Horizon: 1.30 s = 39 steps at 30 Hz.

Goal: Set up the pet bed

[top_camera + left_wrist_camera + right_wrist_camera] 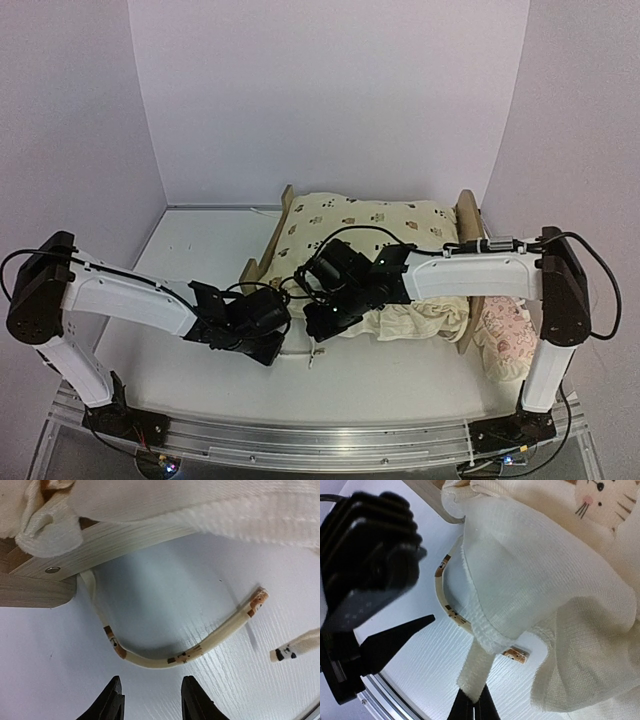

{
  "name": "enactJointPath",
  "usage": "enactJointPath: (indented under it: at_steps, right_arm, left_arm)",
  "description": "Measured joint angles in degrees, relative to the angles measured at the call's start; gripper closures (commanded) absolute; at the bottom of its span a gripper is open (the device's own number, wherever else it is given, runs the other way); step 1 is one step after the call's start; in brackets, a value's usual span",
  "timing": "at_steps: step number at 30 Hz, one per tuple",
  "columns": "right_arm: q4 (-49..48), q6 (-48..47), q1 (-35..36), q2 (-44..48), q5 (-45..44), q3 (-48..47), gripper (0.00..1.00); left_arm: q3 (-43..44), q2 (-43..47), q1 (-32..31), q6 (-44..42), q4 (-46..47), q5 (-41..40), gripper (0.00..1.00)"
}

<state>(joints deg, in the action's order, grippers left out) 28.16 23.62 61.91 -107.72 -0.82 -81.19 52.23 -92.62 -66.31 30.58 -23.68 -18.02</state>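
1. The pet bed (466, 212) stands at the far middle of the table (200, 250), at 12 o'clock from both claws. A cream cushion (370, 225) is spread over it and spills off its near side. A pink pillow (505, 335) lies on the table at the bed's 4 o'clock, just beside the frame.
2. The left claw (150, 697) is released: its 2 fingers stand apart with nothing between them, low over the table. A thin printed tie (165, 659) curves flat on the table at its 12 o'clock, running out from under the bed's wooden rail (115, 540).
3. The right claw (472, 707) is clenched on a cream fabric strip (476, 672) that hangs from the cushion's ruffled edge.
4. The step in hand looks like fastening the cushion to the frame. The pillow is not yet on the bed, so a good part of the task seems to remain.
5. What could go wrong:
   - The tie lies flat against the table, so the left fingers could scrape the surface and close on nothing.
   - A pull on the strip could drag the cushion off the bed or slide the light frame.
   - Only the fingertips pinch the strip, so it could slip free.
   - The 2 claws sit near each other at the bed's near corner, so either reaching in could knock the other.
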Motion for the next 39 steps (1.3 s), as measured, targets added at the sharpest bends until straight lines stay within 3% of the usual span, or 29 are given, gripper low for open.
enactJointPath:
  at_steps: [8, 16, 18, 20, 23, 26, 33, 39]
  right_arm:
    - [0.01, -0.11, 0.00, 0.00, -0.57, 0.68, 1.00]
    - [0.02, -0.31, 0.00, 0.19, -1.06, 0.83, 1.00]
    - [0.05, -0.48, 0.00, 0.31, -1.36, 0.95, 1.00]
    - [0.09, -0.64, 0.00, 0.40, -1.72, 0.98, 1.00]
    - [0.14, -0.89, 0.00, 0.54, -2.10, 0.98, 1.00]
    - [0.15, -1.03, 0.00, 0.66, -2.19, 0.98, 1.00]
    - [-0.37, 0.71, -0.13, -0.32, 3.10, -1.54, 1.00]
    - [-6.62, 6.38, 0.26, -7.63, 11.39, -7.43, 1.00]
  left_arm:
    - [1.43, -6.24, -0.02, 5.47, -2.45, -4.16, 0.69]
    - [2.65, -9.08, -0.02, 8.61, -3.88, -5.76, 0.93]
    - [2.70, -9.09, -0.02, 8.83, -3.85, -5.75, 0.94]
    - [2.80, -9.09, -0.02, 8.80, -3.89, -5.77, 0.90]
    - [2.80, -9.02, -0.02, 8.80, -4.06, -5.75, 0.74]
    - [2.80, -7.75, -0.02, 8.79, -4.87, -5.43, 0.65]
    - [2.80, 2.81, -0.02, 8.29, -5.68, -3.87, 0.60]
    - [2.75, 9.03, 0.01, 8.52, -9.84, -4.55, 0.60]
